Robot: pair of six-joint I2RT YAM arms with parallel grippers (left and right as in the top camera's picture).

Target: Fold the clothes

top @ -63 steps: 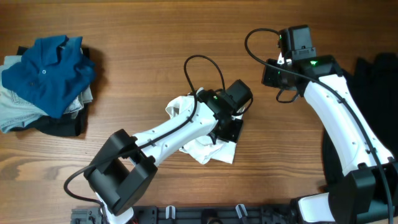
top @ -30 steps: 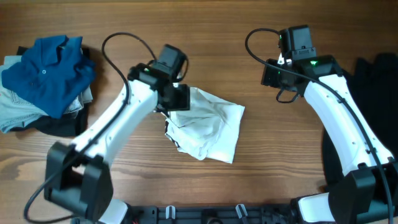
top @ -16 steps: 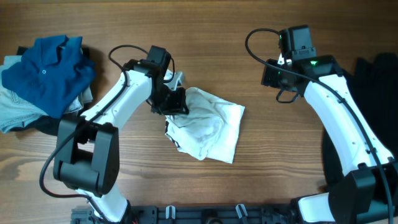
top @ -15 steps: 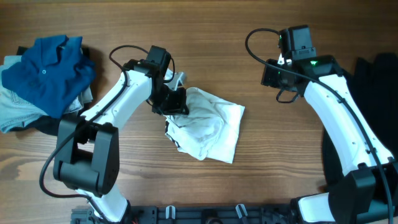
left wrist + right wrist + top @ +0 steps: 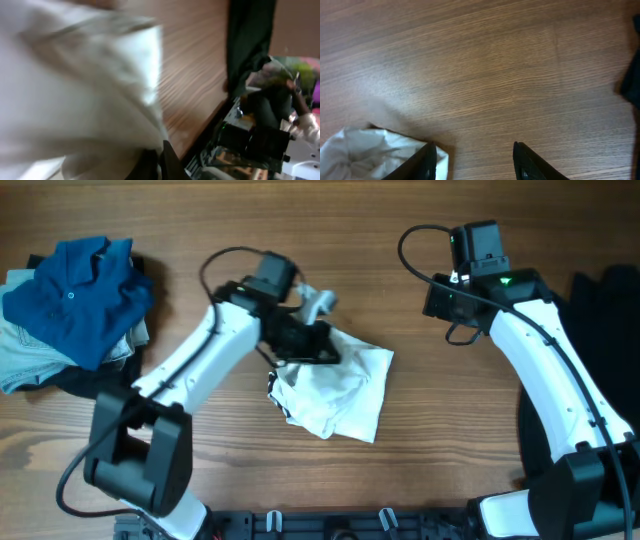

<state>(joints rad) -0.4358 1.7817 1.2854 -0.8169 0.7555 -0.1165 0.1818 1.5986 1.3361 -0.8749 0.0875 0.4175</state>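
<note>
- The white shirt (image 5: 335,385) is lying crumpled near the middle of the desk (image 5: 430,470), its straightest edge running down the right side to a lower right corner.
- The left pincer (image 5: 156,162) is sitting at the shirt's upper left edge. In the blurred wrist view its dark fingers are drawing close together, pinching white fabric. From overhead, a pale part of the pincer itself is showing beside the arm's wrist.
- The right pincer (image 5: 473,147) is hanging over bare wood with its fingers partly open, gripping nothing. The shirt's corner is showing just beside its left finger in the wrist view.
- Open wood is lying between the shirt's right edge and the right arm, and below the shirt toward the near edge.
- A blue polo (image 5: 75,295) is resting on a heap at the far left, well apart from the shirt.
- A black garment (image 5: 610,310) is lying at the desk's right edge.
</note>
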